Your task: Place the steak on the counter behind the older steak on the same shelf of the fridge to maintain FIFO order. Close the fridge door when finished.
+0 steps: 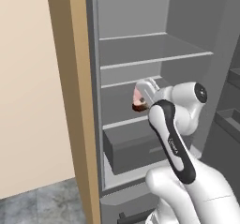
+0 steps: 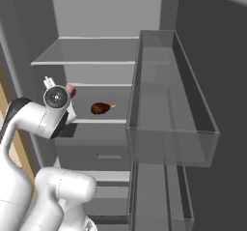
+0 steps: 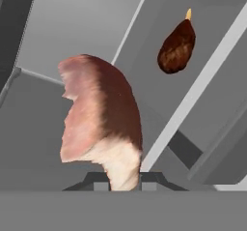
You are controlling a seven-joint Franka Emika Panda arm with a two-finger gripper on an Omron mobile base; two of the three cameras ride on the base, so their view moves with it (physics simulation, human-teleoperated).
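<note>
I'm holding the steak (image 3: 99, 123) clamped upright in the gripper (image 3: 123, 179), so it is clearing the shelf edge inside the open fridge (image 1: 140, 49); the older brown steak (image 2: 100, 108) is lying on that shelf (image 2: 103, 121), so I'm aiming behind it.

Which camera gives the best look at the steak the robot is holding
The hand view: the steak stands large and unblocked above the shut gripper, pink-red with its pale fat edge. The left base view shows just a small pink patch at the hand; the right base view only a sliver behind the wrist.
</note>
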